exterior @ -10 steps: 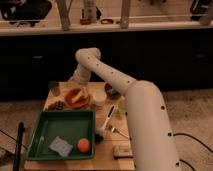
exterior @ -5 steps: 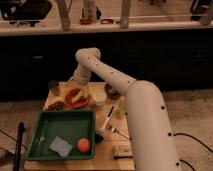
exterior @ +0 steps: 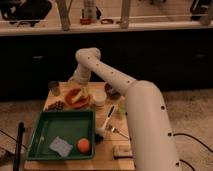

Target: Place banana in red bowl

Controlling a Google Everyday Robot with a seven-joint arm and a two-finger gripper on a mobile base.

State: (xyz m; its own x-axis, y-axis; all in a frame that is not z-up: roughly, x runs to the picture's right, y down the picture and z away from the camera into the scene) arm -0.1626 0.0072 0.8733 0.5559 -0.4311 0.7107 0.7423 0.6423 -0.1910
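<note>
White like the arm that carries it, the gripper (exterior: 82, 87) sits low over the back rim of the red bowl (exterior: 68, 98), reaching down from the bent elbow above. Whether it is spread or closed cannot be told, since the wrist hides its tip. Just below it, a pale-yellow strip, the banana (exterior: 77, 100), lies within the bowl; whether the gripper is touching it cannot be told.

Just right of the bowl stands a white cup (exterior: 100, 97), and behind the cup a small dark bowl (exterior: 111, 91) is partly hidden by the arm. A dark cup (exterior: 54, 88) stands at the back left corner of the wooden table (exterior: 107, 147).

Nearer the camera a green tray (exterior: 34, 142) fills the table's left front; in it lie an orange ball (exterior: 83, 145) and, beside the ball, a grey-blue sponge (exterior: 61, 146). A white utensil (exterior: 108, 119) lies between the tray and the arm.
</note>
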